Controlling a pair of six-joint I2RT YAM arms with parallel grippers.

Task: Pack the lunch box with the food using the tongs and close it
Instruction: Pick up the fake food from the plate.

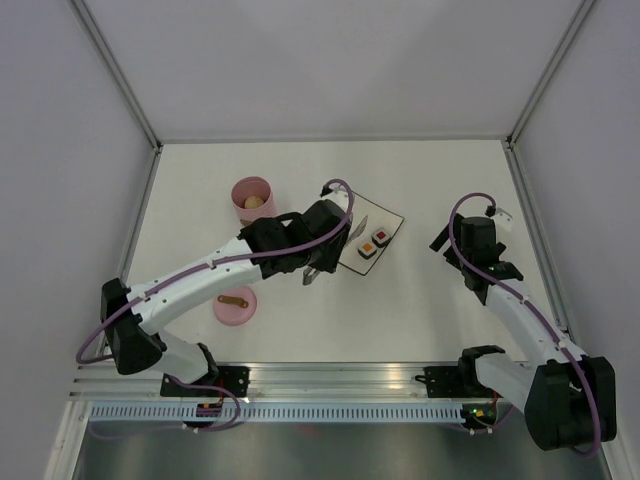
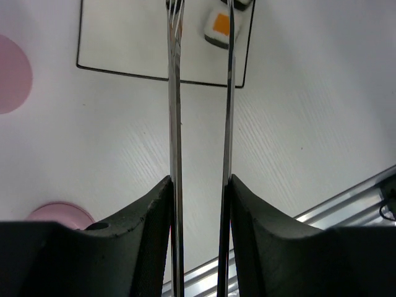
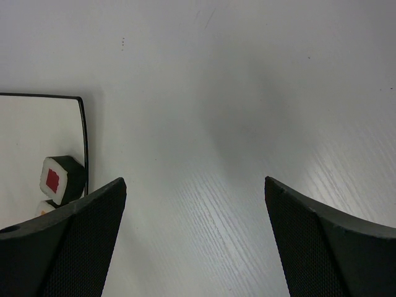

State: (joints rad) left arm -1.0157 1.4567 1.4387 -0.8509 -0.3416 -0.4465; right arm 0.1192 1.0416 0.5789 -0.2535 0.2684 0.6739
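My left gripper is shut on the silvery tongs, one arm against each finger. The tongs reach over the white plate. An orange-centred sushi roll lies by the right tong arm, near the tips. A red-centred roll sits beside it. The pink lunch box stands upright left of the plate, with a beige ball inside. Its pink lid lies handle up near the front. My right gripper is open above bare table, right of the plate.
White walls with metal posts enclose the table on three sides. An aluminium rail runs along the near edge, by both arm bases. My left arm stretches across the table between the lid and the plate.
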